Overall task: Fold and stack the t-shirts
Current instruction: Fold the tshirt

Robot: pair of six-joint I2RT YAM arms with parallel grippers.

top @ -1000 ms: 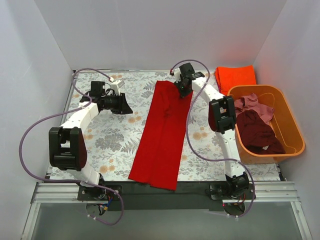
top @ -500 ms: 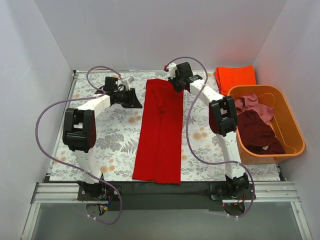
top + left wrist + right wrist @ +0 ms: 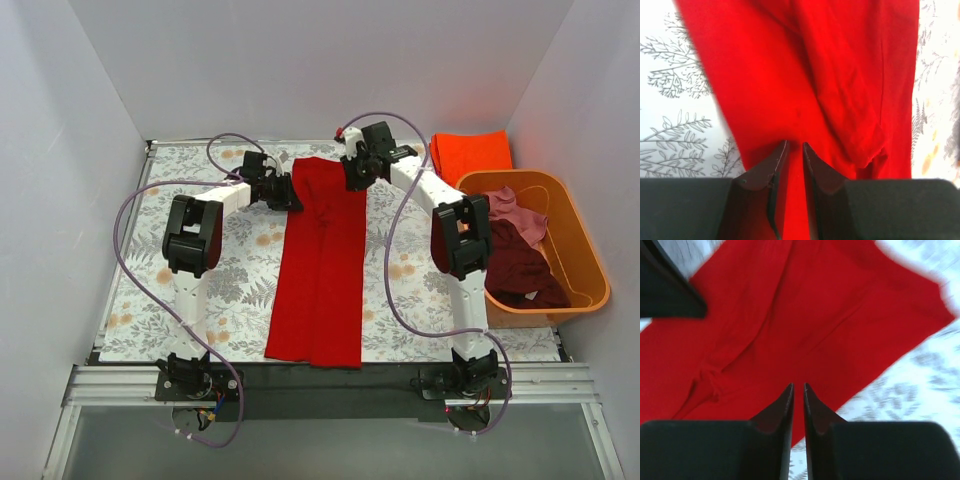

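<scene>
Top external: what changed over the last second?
Left gripper swung right to the red t-shirt and now pinches its far-left edge. Right gripper, shut on the far-right edge, shifted left; the shirt went from slanted to straight. Unchanged: orange-red t-shirt, tub and the shirts in it.

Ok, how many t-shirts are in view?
4: red t-shirt spread on the table, orange-red one folded far right, dusty pink and maroon ones in the tub; others may hide underneath.
</scene>
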